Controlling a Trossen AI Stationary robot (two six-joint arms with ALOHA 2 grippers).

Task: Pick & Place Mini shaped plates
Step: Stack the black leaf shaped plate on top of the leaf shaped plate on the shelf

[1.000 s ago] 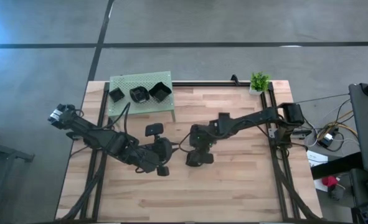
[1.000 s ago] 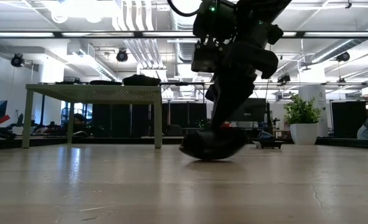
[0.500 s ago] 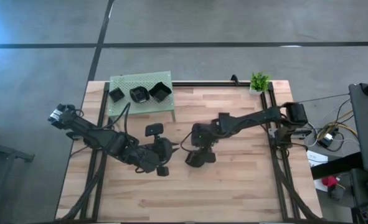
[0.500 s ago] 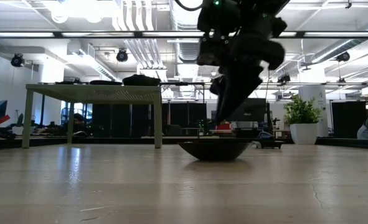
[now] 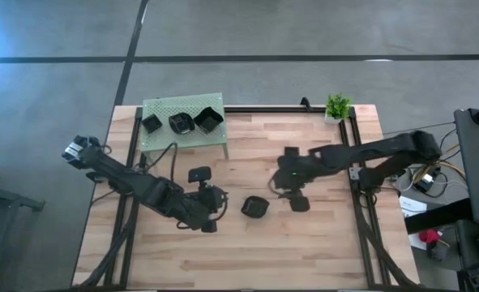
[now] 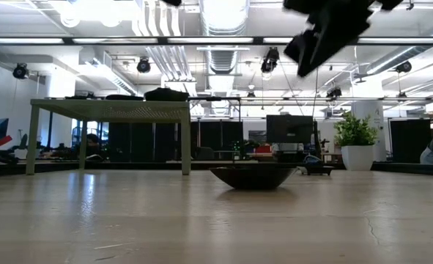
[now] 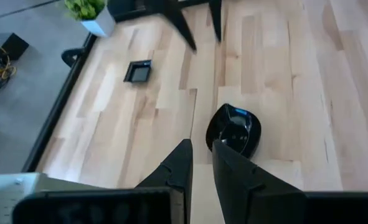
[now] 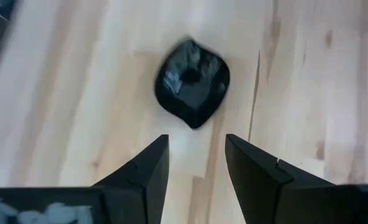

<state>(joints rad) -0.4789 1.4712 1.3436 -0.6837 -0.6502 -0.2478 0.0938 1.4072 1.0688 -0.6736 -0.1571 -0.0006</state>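
A: Right pincer (image 5: 298, 200), high view centre-right: fingers apart, empty, clear of the plate (image 5: 255, 207) lying loose mid-frame.

B: Left pincer (image 7: 199, 163), wrist view: narrow gap, holding nothing, aimed toward that plate (image 7: 234, 129), probably readying a pickup.

A green perforated platform (image 5: 162, 130) stands at the wooden table's (image 5: 320, 251) far-left corner; potted plant (image 5: 336, 106) far-right.

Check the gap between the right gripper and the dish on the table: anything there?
Nothing: in the right wrist view, bare wood separates the open right gripper from the dish.
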